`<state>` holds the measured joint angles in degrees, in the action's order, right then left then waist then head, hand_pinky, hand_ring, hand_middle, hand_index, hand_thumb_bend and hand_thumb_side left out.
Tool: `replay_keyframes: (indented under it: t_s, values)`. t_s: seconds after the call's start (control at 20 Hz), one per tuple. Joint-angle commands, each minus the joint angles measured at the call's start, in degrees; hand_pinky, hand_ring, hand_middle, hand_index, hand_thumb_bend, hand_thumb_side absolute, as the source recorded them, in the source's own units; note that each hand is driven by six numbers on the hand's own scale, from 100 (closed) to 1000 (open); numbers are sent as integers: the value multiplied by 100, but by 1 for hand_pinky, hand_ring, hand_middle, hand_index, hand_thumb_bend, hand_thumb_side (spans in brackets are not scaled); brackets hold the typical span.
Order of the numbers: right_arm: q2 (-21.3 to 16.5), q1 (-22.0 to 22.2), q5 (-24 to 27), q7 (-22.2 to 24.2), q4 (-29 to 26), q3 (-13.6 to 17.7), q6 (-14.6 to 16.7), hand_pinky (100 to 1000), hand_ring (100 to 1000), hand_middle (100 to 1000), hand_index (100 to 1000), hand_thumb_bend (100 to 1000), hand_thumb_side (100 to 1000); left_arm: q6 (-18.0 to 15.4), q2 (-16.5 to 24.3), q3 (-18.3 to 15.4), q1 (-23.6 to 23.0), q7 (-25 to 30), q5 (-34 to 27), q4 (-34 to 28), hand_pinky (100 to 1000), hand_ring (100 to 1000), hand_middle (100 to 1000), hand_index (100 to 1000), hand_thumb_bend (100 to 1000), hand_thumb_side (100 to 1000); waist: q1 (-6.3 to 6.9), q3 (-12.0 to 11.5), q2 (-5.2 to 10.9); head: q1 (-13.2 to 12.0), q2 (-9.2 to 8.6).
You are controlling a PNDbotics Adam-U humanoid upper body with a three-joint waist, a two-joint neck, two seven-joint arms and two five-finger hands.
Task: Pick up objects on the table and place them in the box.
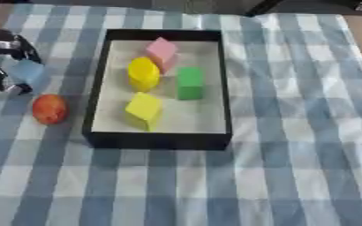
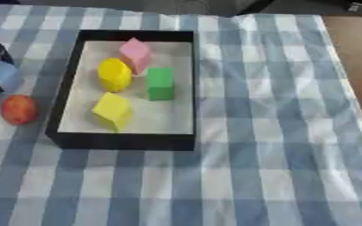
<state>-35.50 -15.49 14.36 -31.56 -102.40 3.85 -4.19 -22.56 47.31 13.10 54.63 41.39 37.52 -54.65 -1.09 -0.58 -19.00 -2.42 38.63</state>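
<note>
A black box [image 1: 161,141] with a pale floor stands at the middle of the checked cloth. Inside it are a pink block [image 1: 162,52], a yellow cylinder [image 1: 143,73], a green block [image 1: 190,82] and a yellow cube [image 1: 144,110]. Left of the box, a red-orange fruit [image 1: 50,108] lies on the cloth. At the left edge my left hand [image 1: 0,53] has its fingers curled round a light blue block [image 1: 29,73], just above and behind the fruit. My right hand does not show.
The blue-and-white checked cloth [image 1: 292,167] covers the table in front of and to the right of the box. A bare brown table edge [image 2: 356,66] shows at the far right. Dark shapes [image 1: 261,6] lie beyond the cloth's far edge.
</note>
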Motion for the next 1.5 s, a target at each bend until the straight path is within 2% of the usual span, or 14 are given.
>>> replay_keyframes:
  t_s: [0.05, 0.25, 0.35, 0.5, 0.65, 0.75, 1.05, 1.3, 1.5]
  values:
    - [-126, -10, 0, 30, -56, 55, 12, 799, 802, 698, 831, 100, 769, -279, 228, -92, 132, 153, -44, -278, 778, 670, 583, 623, 254, 100, 36, -7, 69, 39, 7]
    - [-167, 7, -15, 29, -51, 73, 20, 799, 804, 702, 833, 100, 771, -141, 284, -171, 249, 5, -320, -753, 771, 657, 580, 621, 246, 100, 64, -37, 121, 81, 57]
    - [-184, 12, -34, 26, -27, 77, 13, 800, 807, 704, 834, 100, 779, -113, 229, -217, 334, -114, -500, -1033, 768, 637, 568, 610, 195, 100, 81, -58, 158, 112, 89]
    - [-209, 1, -81, 35, 32, 71, -2, 801, 808, 703, 835, 100, 783, -47, 128, -157, 434, -213, -776, -1469, 763, 627, 562, 605, 172, 100, 116, -85, 218, 144, 117]
    - [-230, -20, -94, 59, 67, 53, -11, 800, 807, 702, 835, 100, 787, 60, -1, 59, 554, -188, -1069, -1838, 761, 624, 563, 606, 165, 100, 151, -99, 272, 157, 126]
    - [-244, -37, -83, 79, 69, 34, -9, 800, 807, 702, 834, 100, 777, 103, -149, 236, 651, -121, -1268, -2018, 758, 617, 556, 599, 130, 100, 165, -95, 304, 155, 130]
    - [-274, -83, -47, 126, 46, -2, -7, 800, 807, 703, 834, 100, 765, 369, -514, 724, 906, 207, -1870, -2289, 757, 614, 553, 598, 100, 100, 166, -72, 352, 189, 142]
    - [-283, -77, -21, 128, 57, -10, -16, 800, 806, 703, 833, 100, 767, 611, -416, 1158, 882, 525, -2355, -2611, 756, 617, 558, 606, 100, 100, 187, -64, 345, 198, 166]
    - [-264, -96, 9, 132, 84, -31, -19, 800, 806, 702, 833, 100, 770, 908, -553, 1351, 966, 516, -2739, -2591, 756, 613, 561, 610, 100, 100, 181, -52, 346, 192, 170]
